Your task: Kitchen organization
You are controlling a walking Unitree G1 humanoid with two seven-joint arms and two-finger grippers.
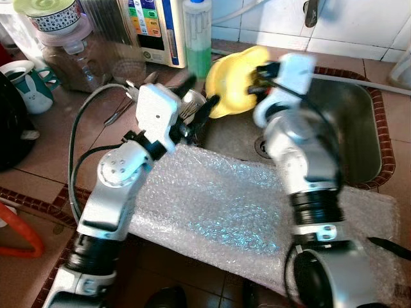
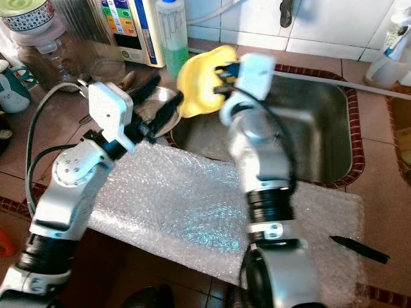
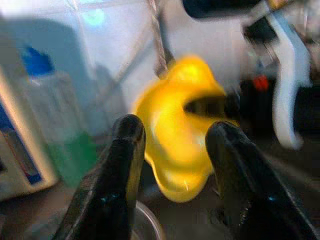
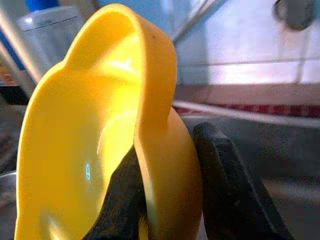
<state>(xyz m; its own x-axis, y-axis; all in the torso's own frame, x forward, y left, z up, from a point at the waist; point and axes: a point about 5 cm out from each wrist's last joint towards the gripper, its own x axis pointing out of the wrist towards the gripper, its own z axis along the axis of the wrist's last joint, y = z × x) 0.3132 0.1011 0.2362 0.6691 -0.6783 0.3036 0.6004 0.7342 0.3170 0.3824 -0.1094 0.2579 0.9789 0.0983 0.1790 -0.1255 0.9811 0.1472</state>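
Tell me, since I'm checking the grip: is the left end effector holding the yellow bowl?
No, the right end effector pinches the yellow bowl by its rim; the left end effector is open.

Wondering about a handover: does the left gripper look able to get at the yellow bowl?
Probably yes. The left gripper is open and aimed at the yellow bowl, with nothing between them; the right gripper grips its rim.

Home kitchen: steel sink (image 1: 359, 138), tiled counter (image 1: 58, 138), dish-soap bottle (image 1: 198, 38).

Wall (image 1: 359, 25): white tiles, far side.
Counter (image 1: 58, 141): brown tiles, dark red border.
Sink (image 2: 321, 128): steel basin, right of centre.
Light: bright, reflective.
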